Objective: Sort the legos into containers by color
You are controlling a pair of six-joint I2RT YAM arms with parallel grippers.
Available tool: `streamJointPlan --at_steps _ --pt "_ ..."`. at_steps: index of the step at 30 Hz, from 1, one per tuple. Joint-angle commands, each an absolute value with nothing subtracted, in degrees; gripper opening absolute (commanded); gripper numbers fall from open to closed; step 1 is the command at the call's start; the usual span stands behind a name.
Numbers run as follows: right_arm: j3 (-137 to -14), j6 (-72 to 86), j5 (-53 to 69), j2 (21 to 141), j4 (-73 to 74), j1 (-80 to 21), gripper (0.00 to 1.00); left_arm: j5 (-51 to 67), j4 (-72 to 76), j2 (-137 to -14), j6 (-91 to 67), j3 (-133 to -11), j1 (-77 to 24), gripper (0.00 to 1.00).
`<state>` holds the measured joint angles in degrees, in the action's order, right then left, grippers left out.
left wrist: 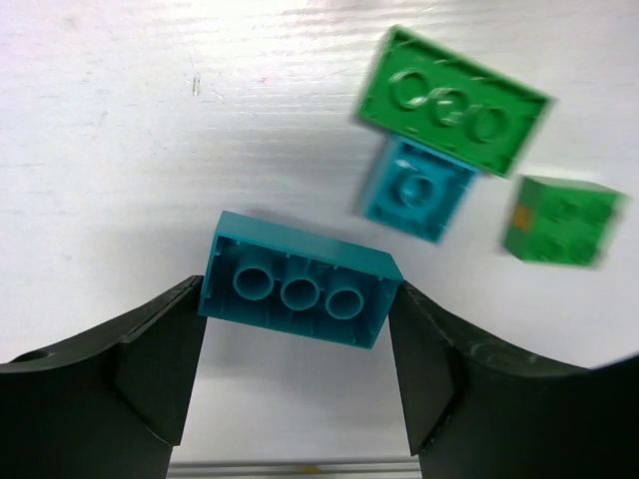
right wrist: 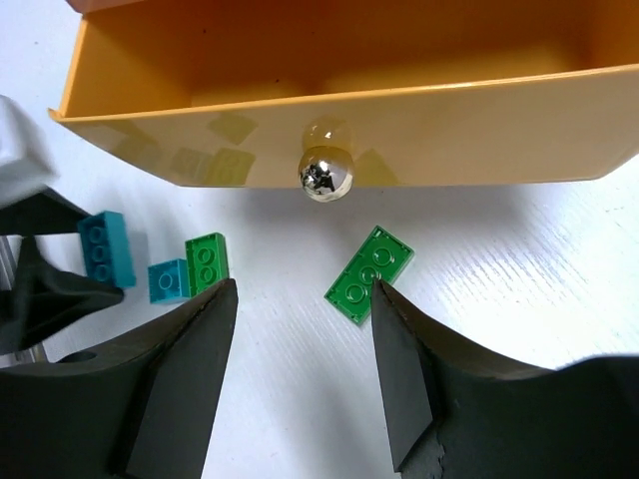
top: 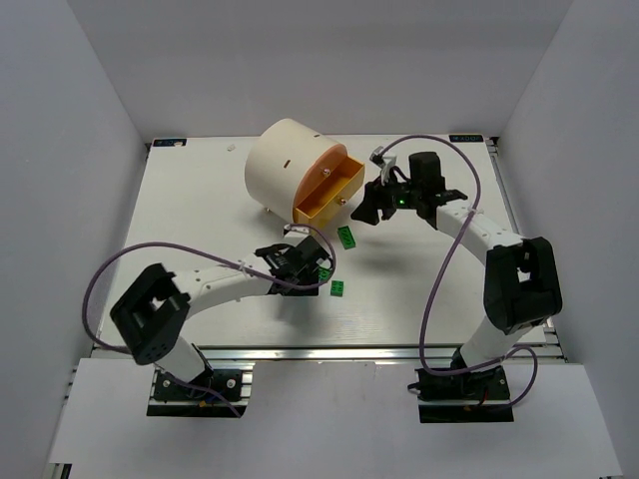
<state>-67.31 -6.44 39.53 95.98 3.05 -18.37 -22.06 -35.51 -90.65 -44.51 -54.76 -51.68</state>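
Note:
My left gripper [left wrist: 297,301] is shut on a cyan-blue lego [left wrist: 298,292], one finger on each end, its hollow underside facing the camera. Beyond it on the table lie a flat green lego [left wrist: 451,100], a small cyan lego [left wrist: 417,190] and a green lego [left wrist: 559,220]. My right gripper [right wrist: 304,289] hangs open over the table in front of the pulled-out orange drawer [right wrist: 419,140], with nothing between its fingers. A flat green lego [right wrist: 367,271] lies by its right fingertip. The cream drum [top: 285,160] stands at the back.
The drawer's silver knob [right wrist: 325,172] points toward my right gripper. Loose green legos [top: 346,237] [top: 338,289] lie between the two arms. The left arm [top: 215,284] stretches across the table's near half, with purple cables looping over both arms.

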Motion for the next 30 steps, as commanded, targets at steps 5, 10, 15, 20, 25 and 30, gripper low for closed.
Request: streamJointPlan --at_steps 5,10,15,20,25,30 --pt "-65.6 -6.6 41.7 90.6 3.2 -17.7 0.62 -29.6 -38.0 -74.3 -48.2 -61.5 -53.3 0.53" --pt "-64.8 -5.6 41.7 88.7 3.0 -17.1 0.62 -33.0 -36.3 -74.3 -55.2 -68.1 -53.3 0.53" --pt "-64.2 -4.3 41.7 86.8 3.1 -16.4 0.62 -37.4 -35.2 -80.6 -65.4 -74.4 -52.7 0.51" --pt "-63.5 -4.0 42.1 85.1 3.1 -15.3 0.62 -40.6 -33.2 -86.4 -72.1 -81.9 -52.1 0.49" --pt "-61.5 -3.5 42.6 83.5 2.6 -14.3 0.62 -43.9 -34.2 -89.8 -80.1 -86.0 -52.1 0.48" --pt "-59.9 -2.7 43.5 82.5 2.1 -13.3 0.62 -47.2 -34.6 -90.6 -85.9 -87.1 -51.6 0.45"
